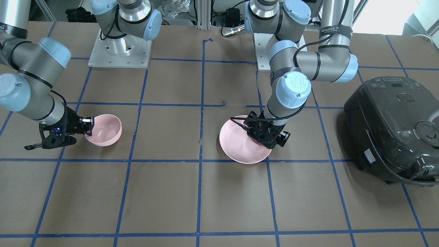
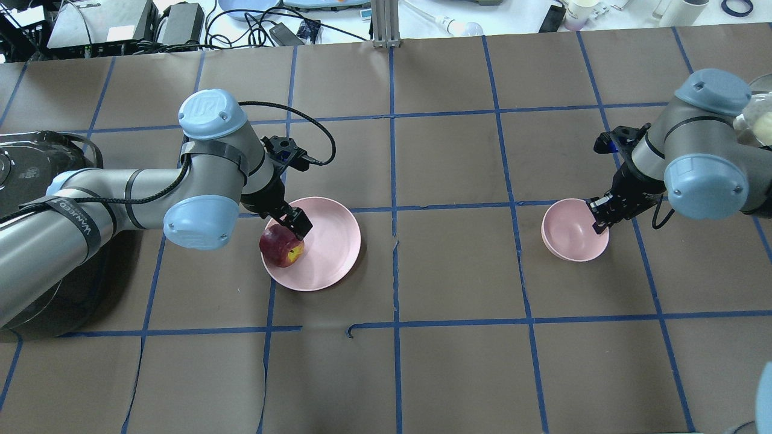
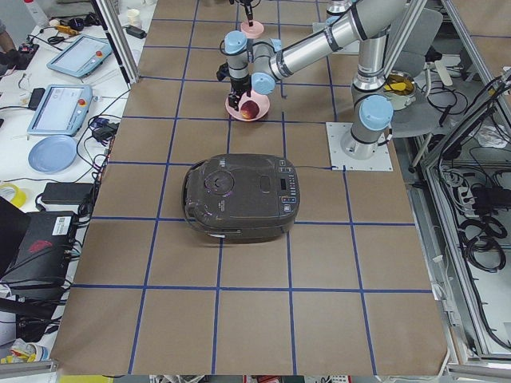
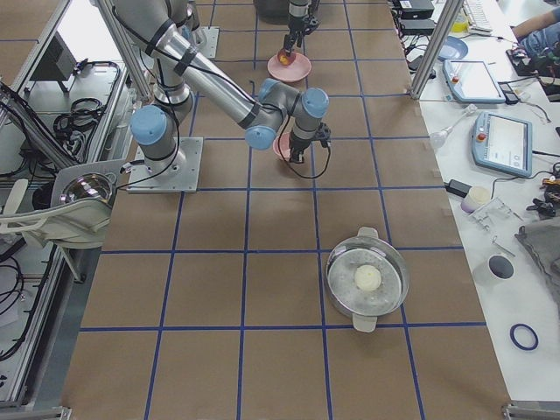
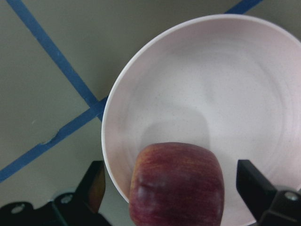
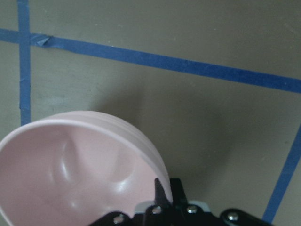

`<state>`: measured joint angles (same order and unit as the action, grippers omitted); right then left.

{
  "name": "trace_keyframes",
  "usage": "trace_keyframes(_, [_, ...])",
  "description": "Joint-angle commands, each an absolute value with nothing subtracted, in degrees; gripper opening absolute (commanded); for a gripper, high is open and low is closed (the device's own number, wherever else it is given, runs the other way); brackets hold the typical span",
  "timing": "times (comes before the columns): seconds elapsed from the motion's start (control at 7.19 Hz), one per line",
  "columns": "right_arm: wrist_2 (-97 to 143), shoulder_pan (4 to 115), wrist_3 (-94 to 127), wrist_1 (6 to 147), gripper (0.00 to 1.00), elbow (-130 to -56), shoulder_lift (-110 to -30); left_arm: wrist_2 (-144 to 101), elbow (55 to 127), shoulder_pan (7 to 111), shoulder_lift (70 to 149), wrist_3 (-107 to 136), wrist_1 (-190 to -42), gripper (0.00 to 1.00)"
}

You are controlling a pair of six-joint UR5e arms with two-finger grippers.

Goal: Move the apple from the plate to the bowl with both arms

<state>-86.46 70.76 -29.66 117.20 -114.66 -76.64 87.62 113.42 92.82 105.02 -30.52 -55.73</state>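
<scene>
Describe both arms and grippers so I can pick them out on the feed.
Left arm and right arm: silver-grey tubes, light blue joint caps, one UR-marked. Left gripper and right gripper: black, two-fingered. A black cable loops off the left wrist.

Waxy streaked apple (image 5: 176, 186), matt speckled plate (image 5: 244, 84), smooth glossy bowl (image 6: 70, 160), matt brown table covering (image 2: 446, 374), glossy dark cooker (image 1: 394, 127)

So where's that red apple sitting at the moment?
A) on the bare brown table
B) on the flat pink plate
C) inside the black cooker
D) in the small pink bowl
B: the overhead view shows the apple resting near the edge of the plate, between the open fingers of the left gripper, while the bowl is empty.
</scene>
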Motion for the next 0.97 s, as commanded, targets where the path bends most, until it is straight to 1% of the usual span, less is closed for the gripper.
trace_keyframes(0.0, [-84.3, 74.1, -23.3, 117.0, 0.0, -114.5, -76.7, 87.7, 114.1, 92.8, 105.0, -30.6, -55.7, 1.0])
trace_keyframes(0.42, [-83.9, 85.5, -8.2, 117.6, 0.0, -114.3, -76.7, 88.4, 114.2, 92.8, 105.3, -30.1, -55.8, 1.0])
trace_keyframes(0.56, [-83.4, 87.7, -6.3, 117.6, 0.0, -114.1, -76.7, 88.4, 114.3, 92.8, 105.4, -29.6, -55.8, 0.99])
trace_keyframes(0.7, [-80.8, 89.3, -4.2, 117.2, 0.0, -113.6, -76.7, 88.4, 114.3, 92.8, 105.3, -29.6, -55.6, 0.62])
trace_keyframes(0.83, [-80.6, 90.4, -2.7, 117.2, 0.0, -113.7, -76.6, 88.3, 114.7, 92.8, 105.1, -29.7, -55.5, 0.49])
